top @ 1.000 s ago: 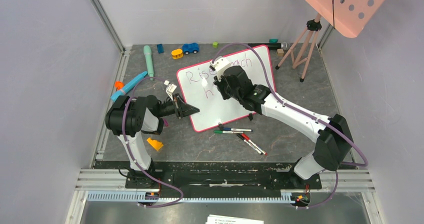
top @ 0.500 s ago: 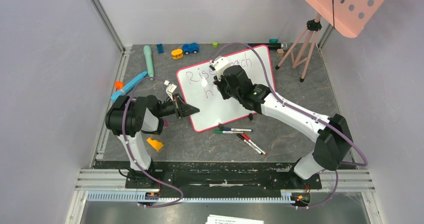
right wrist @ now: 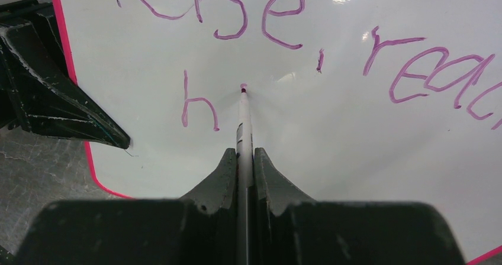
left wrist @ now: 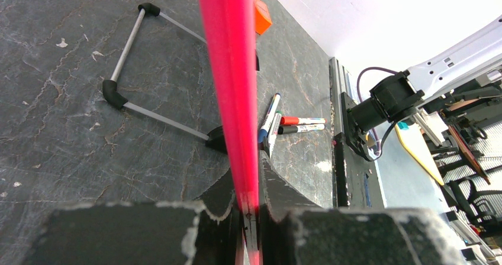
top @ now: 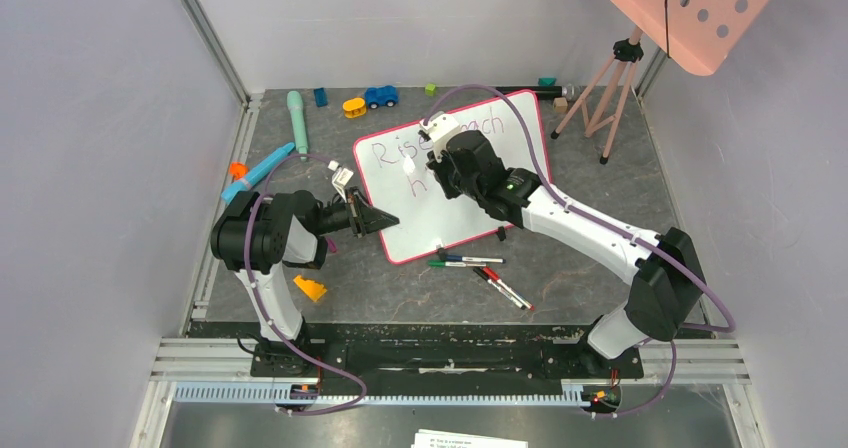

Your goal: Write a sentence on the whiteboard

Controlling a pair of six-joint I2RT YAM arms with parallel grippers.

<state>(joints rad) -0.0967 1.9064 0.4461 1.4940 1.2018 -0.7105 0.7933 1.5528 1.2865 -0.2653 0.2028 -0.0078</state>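
Observation:
The whiteboard, white with a pink-red rim, stands tilted in the middle of the table. My left gripper is shut on its lower left edge. In the left wrist view that rim runs edge-on between the fingers of the left gripper. My right gripper is shut on a thin marker whose purple tip touches the board just right of a lone "h". The sentence reads "Rise, reac" on the top line, cut off at the frame's right edge, with the "h" below it.
Loose markers lie in front of the board. A tripod under a salmon perforated panel stands at the back right. Small toys, a blue car and a green tube sit along the back. An orange wedge lies near the left arm.

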